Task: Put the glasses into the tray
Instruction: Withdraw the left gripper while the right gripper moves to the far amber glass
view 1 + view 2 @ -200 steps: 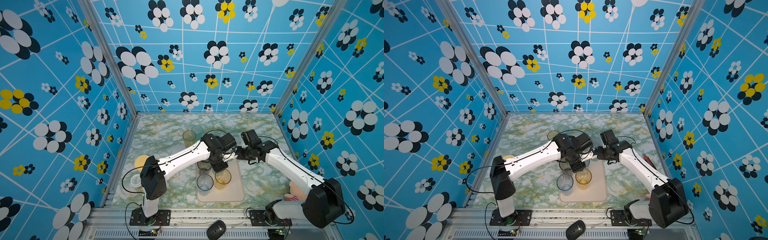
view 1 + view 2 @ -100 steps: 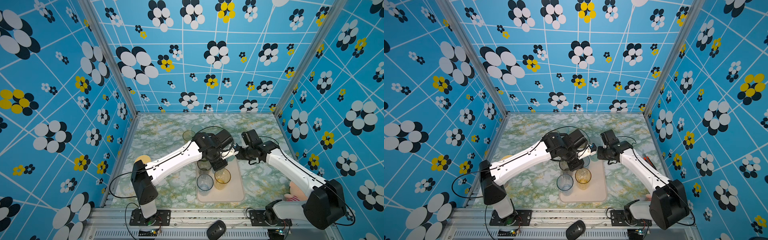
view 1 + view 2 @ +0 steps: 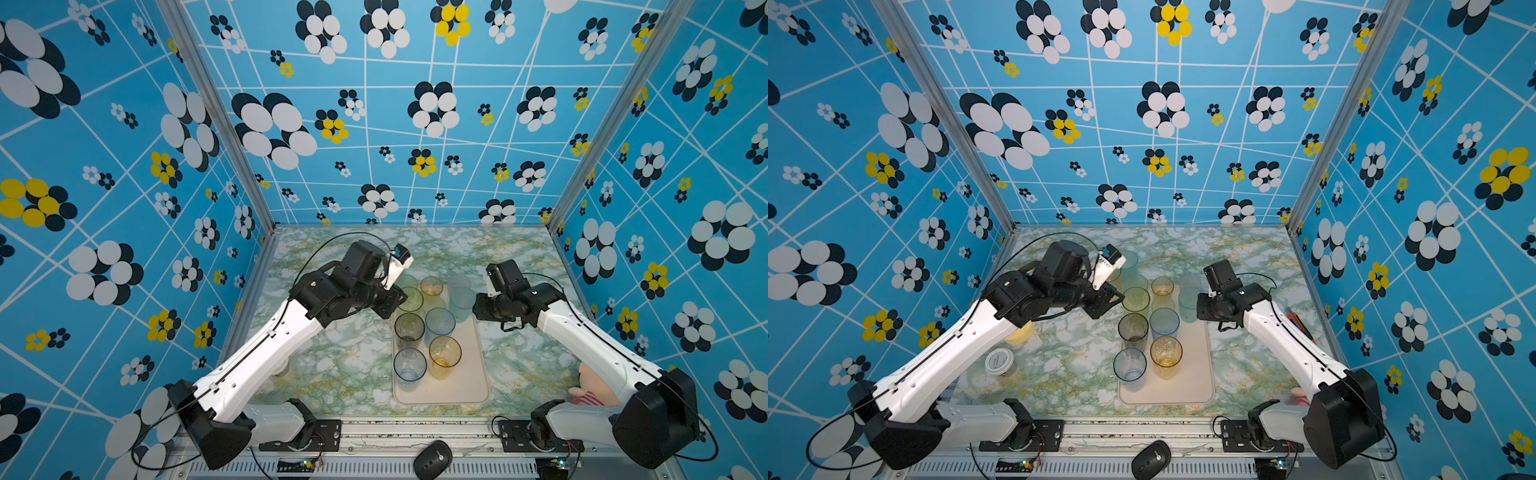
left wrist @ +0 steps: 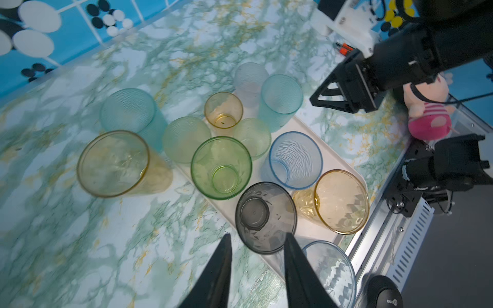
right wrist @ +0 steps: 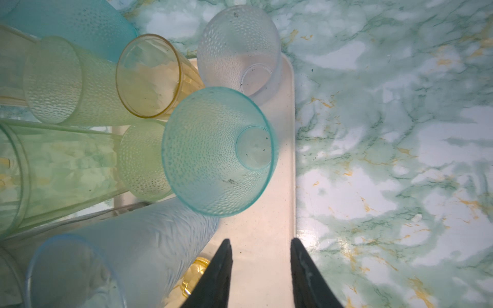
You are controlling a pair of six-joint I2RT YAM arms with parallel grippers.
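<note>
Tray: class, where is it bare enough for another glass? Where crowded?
Bare: the right-hand strip of the pale cream-pink rectangular tray, beside the amber faceted tumbler, and its near end. Crowded: far end, around the teal dimpled tumbler.

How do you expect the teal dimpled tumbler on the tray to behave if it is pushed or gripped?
Tall with a small base, the teal dimpled tumbler would probably tip under a high push. Its dimpled wall likely aids grip. It looks thin-walled, so probably light.

The pale rectangular plastic tray (image 3: 457,386) lies on the marbled counter (image 3: 345,374). Translucent plastic tumblers (image 3: 444,351) stand in it, others on the counter beside its far-left corner.
</note>
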